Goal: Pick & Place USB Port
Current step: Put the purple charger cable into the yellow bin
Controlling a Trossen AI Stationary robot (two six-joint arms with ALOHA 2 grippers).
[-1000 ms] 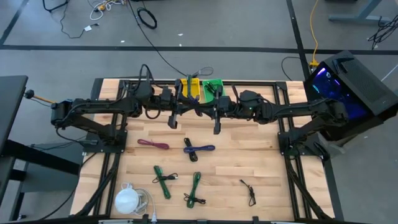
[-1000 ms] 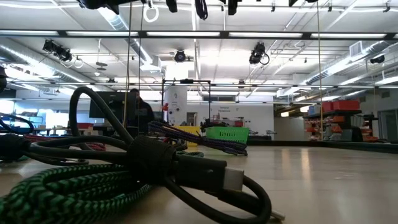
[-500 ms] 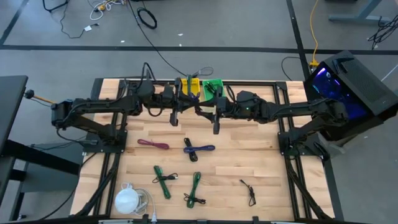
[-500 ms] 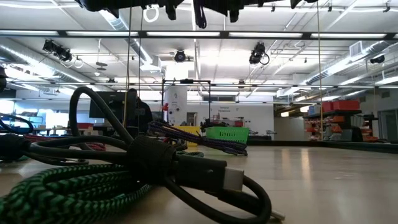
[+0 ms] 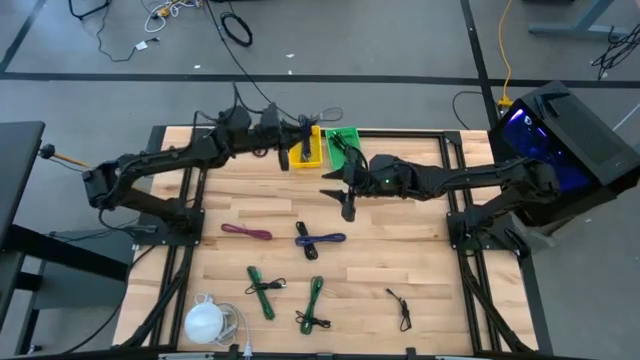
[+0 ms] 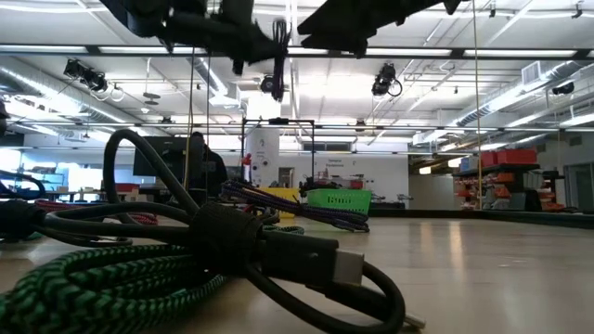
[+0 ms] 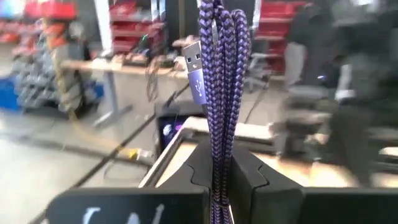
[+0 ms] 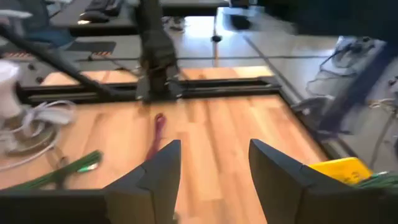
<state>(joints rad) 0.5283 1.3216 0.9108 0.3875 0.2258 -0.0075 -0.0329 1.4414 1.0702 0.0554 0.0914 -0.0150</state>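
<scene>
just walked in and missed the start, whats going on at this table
A two-armed robot is sorting cables into bins. The left gripper has its jaws shut on a purple braided cable, held above the yellow bin at the table's far edge. The right gripper, jaws open and empty, hangs over the table's middle. More cable bundles lie waiting.

High: overhead, straight down on table [image 5: 420, 250] | Low: tabletop level, close behind cable bundle [image 6: 186, 250] | Wrists: forward past fingers | Shared: yellow bin [image 5: 312, 147], green bin [image 6: 339, 199]
</scene>
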